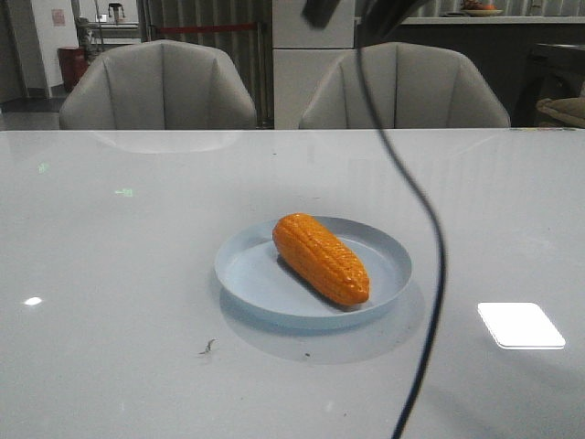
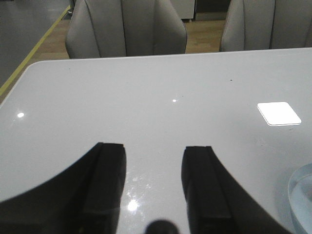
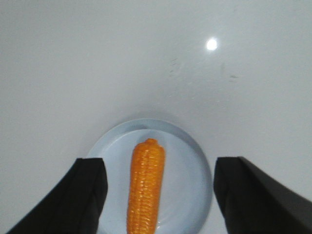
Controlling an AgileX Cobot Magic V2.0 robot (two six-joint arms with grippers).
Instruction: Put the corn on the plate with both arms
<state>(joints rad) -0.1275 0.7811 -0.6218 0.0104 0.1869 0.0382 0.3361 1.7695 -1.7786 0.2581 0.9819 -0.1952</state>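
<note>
The orange corn [image 1: 321, 258] lies on the pale blue plate [image 1: 251, 270] in the middle of the table, running diagonally. In the right wrist view the corn [image 3: 145, 190] lies lengthwise on the plate [image 3: 187, 180], well below my right gripper [image 3: 158, 163], whose black fingers [image 3: 90, 195] stand wide apart and hold nothing. My left gripper [image 2: 153, 148] is open and empty over bare table; only a sliver of the plate rim [image 2: 301, 195] shows beside it. Only my right gripper shows in the front view; its dark fingers sit at the top edge.
A black cable [image 1: 430, 229] hangs down across the front view, right of the plate. Two grey chairs [image 1: 157, 87] stand behind the table's far edge. A flat white square lies on the table at the right. A small speck [image 1: 208, 346] lies near the front.
</note>
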